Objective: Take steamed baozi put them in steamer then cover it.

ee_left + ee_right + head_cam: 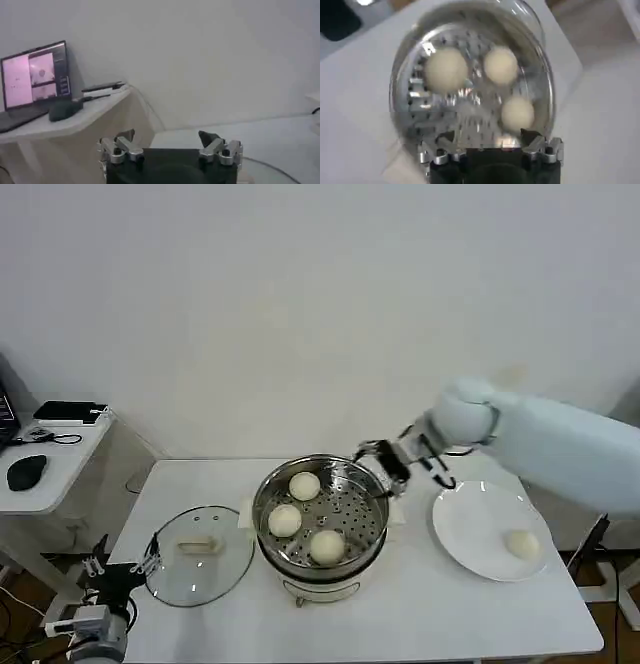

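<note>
The steamer (pixel 272 489) stands at the table's middle, a shiny steel pot with three baozi (pixel 304 485) (pixel 285 520) (pixel 327 546) on its perforated tray. A further baozi (pixel 521 544) lies on the white plate (pixel 470 529) to the right. My right gripper (pixel 378 456) hangs open and empty above the steamer's far right rim; its wrist view looks down on the steamer (pixel 400 100) with baozi (pixel 445 69) (pixel 501 65) (pixel 518 113) beyond the gripper (pixel 487 136). The cover (pixel 235 569), a clear glass lid with cream handle, lies flat left of the steamer. My left gripper (pixel 128 569) waits open at the table's left edge.
A side desk (pixel 45 489) with a mouse and a black device stands to the left; the left wrist view shows a lit laptop (pixel 34 75) on it beyond the left gripper (pixel 167 136). The table front (pixel 380 624) is bare white surface.
</note>
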Available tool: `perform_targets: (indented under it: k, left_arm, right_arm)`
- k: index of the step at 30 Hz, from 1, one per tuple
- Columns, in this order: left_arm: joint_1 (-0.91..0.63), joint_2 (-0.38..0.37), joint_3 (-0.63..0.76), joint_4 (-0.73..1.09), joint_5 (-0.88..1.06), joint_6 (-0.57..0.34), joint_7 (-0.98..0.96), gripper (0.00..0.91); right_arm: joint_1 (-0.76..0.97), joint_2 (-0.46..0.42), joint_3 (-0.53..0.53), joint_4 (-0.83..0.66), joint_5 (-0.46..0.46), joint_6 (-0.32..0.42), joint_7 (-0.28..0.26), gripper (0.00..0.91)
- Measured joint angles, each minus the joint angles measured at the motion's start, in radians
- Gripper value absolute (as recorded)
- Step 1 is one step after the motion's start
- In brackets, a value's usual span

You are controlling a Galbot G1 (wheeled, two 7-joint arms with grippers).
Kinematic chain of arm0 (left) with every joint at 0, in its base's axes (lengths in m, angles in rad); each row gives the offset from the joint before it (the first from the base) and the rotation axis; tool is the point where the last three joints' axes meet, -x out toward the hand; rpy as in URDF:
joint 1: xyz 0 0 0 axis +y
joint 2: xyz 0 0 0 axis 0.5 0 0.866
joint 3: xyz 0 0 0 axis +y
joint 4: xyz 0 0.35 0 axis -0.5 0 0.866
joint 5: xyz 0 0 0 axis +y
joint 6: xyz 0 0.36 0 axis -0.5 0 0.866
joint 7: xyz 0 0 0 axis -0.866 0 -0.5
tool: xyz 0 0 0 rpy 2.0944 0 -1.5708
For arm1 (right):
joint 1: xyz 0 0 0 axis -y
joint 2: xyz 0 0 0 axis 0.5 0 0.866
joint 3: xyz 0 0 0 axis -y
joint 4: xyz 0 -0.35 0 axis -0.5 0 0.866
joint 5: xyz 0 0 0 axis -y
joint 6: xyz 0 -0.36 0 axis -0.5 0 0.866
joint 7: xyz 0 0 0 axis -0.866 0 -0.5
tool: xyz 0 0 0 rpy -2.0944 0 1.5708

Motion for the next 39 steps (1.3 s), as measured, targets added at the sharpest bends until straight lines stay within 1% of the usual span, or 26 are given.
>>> perform_targets:
  k: [4,8,11,16,20,26,32,34,39]
  left_arm:
    - [-0.004,0.010,0.004,0.002,-0.004,0.001,0.001,0.907]
    - [-0.002,0.015,0.010,0.001,-0.004,0.002,0.002,0.907]
    - [-0.004,0.018,0.013,0.001,-0.004,0.003,0.002,0.907]
    - [-0.001,0.020,0.018,0.002,-0.003,0.003,0.002,0.907]
    - [0.001,0.020,0.018,0.004,-0.003,0.003,0.002,0.907]
    - [-0.003,0.021,0.019,0.008,-0.004,0.003,0.003,0.907]
    - [-0.004,0.024,0.014,0.011,-0.004,0.003,0.003,0.907]
    - [-0.003,0.024,0.013,0.012,-0.004,0.003,0.003,0.907]
    - [-0.006,0.021,0.013,0.017,-0.002,0.003,0.003,0.907]
  right_arm:
    - [-0.046,-0.103,0.038,0.003,-0.049,-0.036,0.011,0.907]
    - [-0.150,-0.202,0.116,0.004,-0.112,-0.067,0.019,0.907]
    - [-0.253,-0.253,0.197,-0.008,-0.157,-0.086,0.025,0.907]
    - [-0.414,-0.299,0.314,-0.052,-0.219,-0.117,0.031,0.907]
    - [-0.516,-0.319,0.378,-0.092,-0.252,-0.140,0.029,0.907]
    - [-0.604,-0.322,0.432,-0.154,-0.266,-0.160,0.022,0.907]
    - [-0.644,-0.297,0.458,-0.218,-0.254,-0.165,0.013,0.907]
    - [-0.652,-0.285,0.463,-0.236,-0.247,-0.166,0.013,0.867]
    - [-0.661,-0.254,0.474,-0.280,-0.234,-0.170,0.012,0.856]
